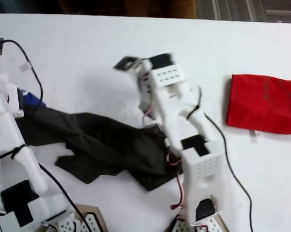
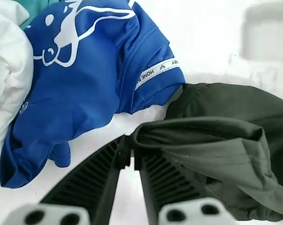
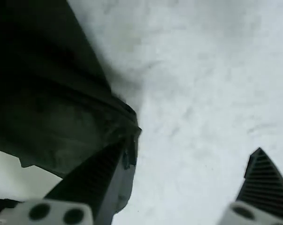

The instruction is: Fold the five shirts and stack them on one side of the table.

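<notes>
A dark olive shirt [image 1: 102, 142] lies crumpled across the middle of the table. My left gripper [image 2: 132, 150] is shut on a folded edge of the dark shirt [image 2: 211, 140] at its left end. A blue shirt [image 2: 85, 79] with white print and a white shirt [image 2: 7, 65] are bunched just beyond it. My right gripper [image 3: 193, 150] stands open over bare table at the dark shirt's right end, one finger [image 3: 108, 164] against the dark shirt's edge [image 3: 52, 108]. A folded red shirt [image 1: 263, 104] lies flat at the right side.
The right arm [image 1: 172, 96] rises over the table's middle, its cables [image 1: 232, 169] trailing toward the front edge. The left arm [image 1: 10, 140] stands along the left edge, with a bit of blue shirt [image 1: 32, 99] beside it. A black cable [image 1: 24, 55] runs at back left.
</notes>
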